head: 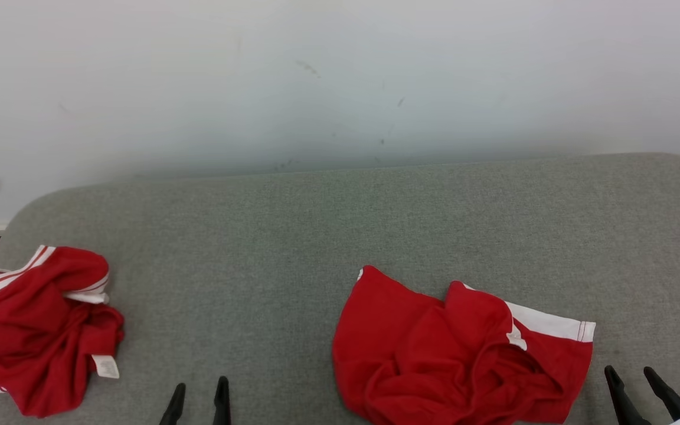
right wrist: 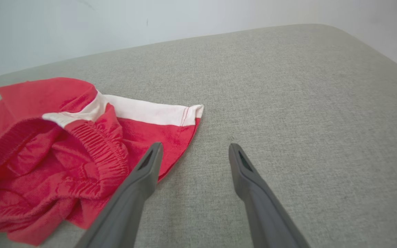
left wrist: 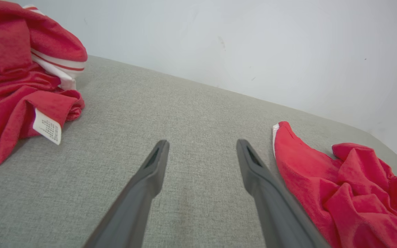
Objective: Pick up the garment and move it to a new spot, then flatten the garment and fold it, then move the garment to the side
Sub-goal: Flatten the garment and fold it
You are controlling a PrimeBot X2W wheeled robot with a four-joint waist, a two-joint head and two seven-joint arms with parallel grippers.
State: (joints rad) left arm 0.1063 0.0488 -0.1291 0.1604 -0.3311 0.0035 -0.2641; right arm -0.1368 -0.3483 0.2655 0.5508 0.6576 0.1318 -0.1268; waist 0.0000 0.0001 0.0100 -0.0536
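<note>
In the head view the left claw stands wide open and empty over the grey tabletop. The right claw is spread just as wide, with nothing in it. The crumpled red shorts lie between the two claws, just left of the right claw. A striped garment, red and white, is bunched well to the left of the left claw. In the left wrist view the shorts lie just beside that claw's right finger. The striped garment sits off to its upper left, and its white label carries print too small to read. In the right wrist view the shorts' white-banded corner lies by that claw's left finger; I cannot tell whether they touch.
</note>
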